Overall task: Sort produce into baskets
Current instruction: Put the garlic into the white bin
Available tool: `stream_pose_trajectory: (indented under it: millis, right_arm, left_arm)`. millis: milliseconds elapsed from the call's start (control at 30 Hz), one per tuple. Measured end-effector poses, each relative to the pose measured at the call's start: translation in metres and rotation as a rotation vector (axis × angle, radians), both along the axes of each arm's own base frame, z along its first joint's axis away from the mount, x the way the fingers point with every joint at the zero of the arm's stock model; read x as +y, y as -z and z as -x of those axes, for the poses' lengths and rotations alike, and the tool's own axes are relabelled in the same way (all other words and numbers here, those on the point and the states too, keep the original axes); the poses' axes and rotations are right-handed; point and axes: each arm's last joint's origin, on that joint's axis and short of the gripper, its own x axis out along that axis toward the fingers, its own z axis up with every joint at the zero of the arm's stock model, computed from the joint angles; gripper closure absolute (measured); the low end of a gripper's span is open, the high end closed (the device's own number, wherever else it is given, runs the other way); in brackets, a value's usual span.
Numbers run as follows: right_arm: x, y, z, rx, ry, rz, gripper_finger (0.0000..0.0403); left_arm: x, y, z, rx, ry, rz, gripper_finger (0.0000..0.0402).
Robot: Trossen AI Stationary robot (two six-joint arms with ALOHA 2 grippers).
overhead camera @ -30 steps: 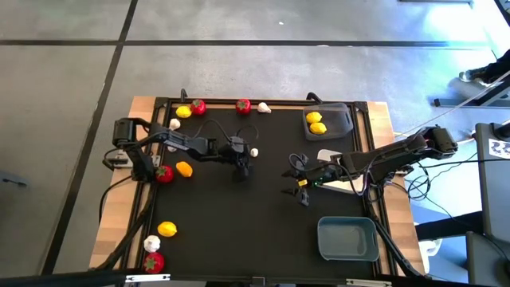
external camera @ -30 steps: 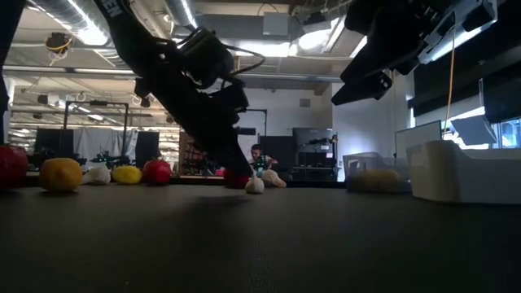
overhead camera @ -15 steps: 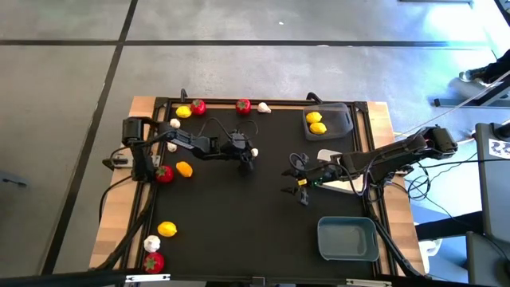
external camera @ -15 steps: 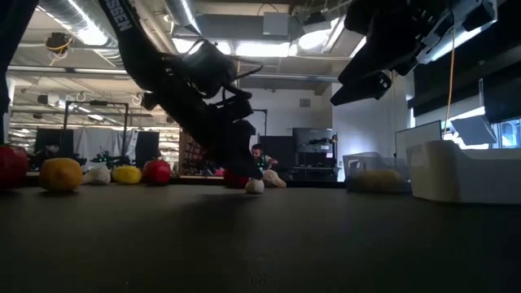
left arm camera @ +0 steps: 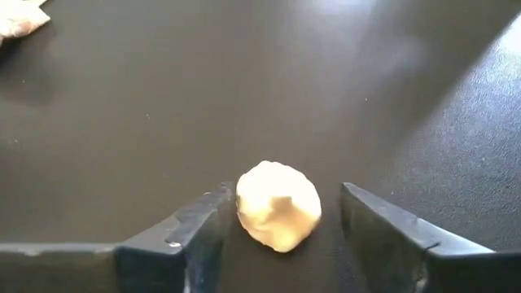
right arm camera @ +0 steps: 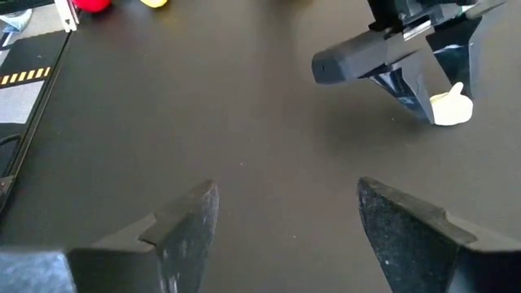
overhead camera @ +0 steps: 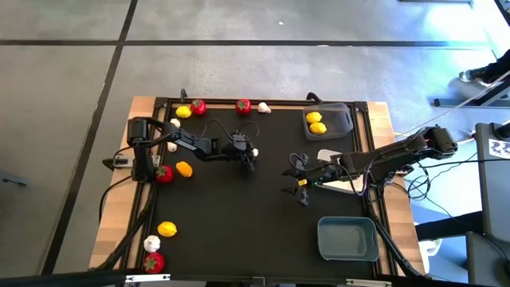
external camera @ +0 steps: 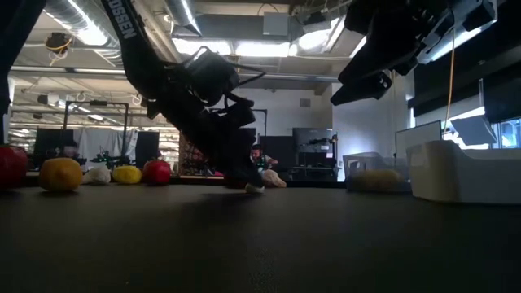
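Observation:
A small white garlic bulb (left arm camera: 278,205) lies on the black mat (overhead camera: 239,215) near the table's middle. My left gripper (left arm camera: 286,213) is low over the mat, slanting down, open, with one finger on each side of the bulb (overhead camera: 253,151). My right gripper (overhead camera: 299,183) hangs open and empty above the mat right of centre, in front of the white basket (overhead camera: 325,155). The dark grey basket (overhead camera: 339,119) at the far right holds two lemons (overhead camera: 315,123). The blue-grey basket (overhead camera: 347,239) stands at the near right. My left gripper: one finger (left arm camera: 203,228) stands right against the bulb's side (left arm camera: 242,203), and I cannot tell whether it touches. The other finger (left arm camera: 374,228) is clear of the bulb by a gap. The bulb rests on the mat.
Along the far edge lie a lemon (overhead camera: 183,112), two red fruits (overhead camera: 198,106) and a garlic bulb (overhead camera: 264,108). At the left are two bulbs (overhead camera: 174,123), a red fruit (overhead camera: 164,174) and a lemon (overhead camera: 184,168). Near left: lemon (overhead camera: 167,229), bulb (overhead camera: 151,243), red fruit (overhead camera: 153,261).
My left gripper has gone down and toward the table's far edge, onto the garlic bulb, so that its fingers now stand on either side of it. The bulb has stayed in place on the mat.

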Motion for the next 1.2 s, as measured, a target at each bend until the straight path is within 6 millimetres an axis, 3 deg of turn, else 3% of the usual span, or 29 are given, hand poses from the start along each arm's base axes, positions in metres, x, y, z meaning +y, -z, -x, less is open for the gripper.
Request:
stream_pose_trajectory:
  millis: [333, 600, 967, 1200]
  right_arm:
    - [0.0, 0.0, 0.0, 0.0, 0.0, 0.0, 0.0111]
    - [-0.001, 0.001, 0.0, 0.005, 0.033, 0.027, 0.0111]
    - [-0.001, -0.002, -0.002, -0.035, 0.044, 0.029, 0.0111]
    - [-0.003, -0.008, -0.005, -0.112, 0.064, 0.158, 0.0111]
  left_arm:
    - [0.0, 0.0, 0.0, 0.007, 0.019, -0.021, 0.0289]
    - [-0.002, -0.005, 0.0, -0.001, 0.026, -0.022, 0.0293]
    - [-0.033, -0.068, 0.002, -0.201, 0.106, -0.048, 0.0286]
    - [-0.058, -0.102, 0.009, -0.331, 0.161, -0.024, 0.0286]
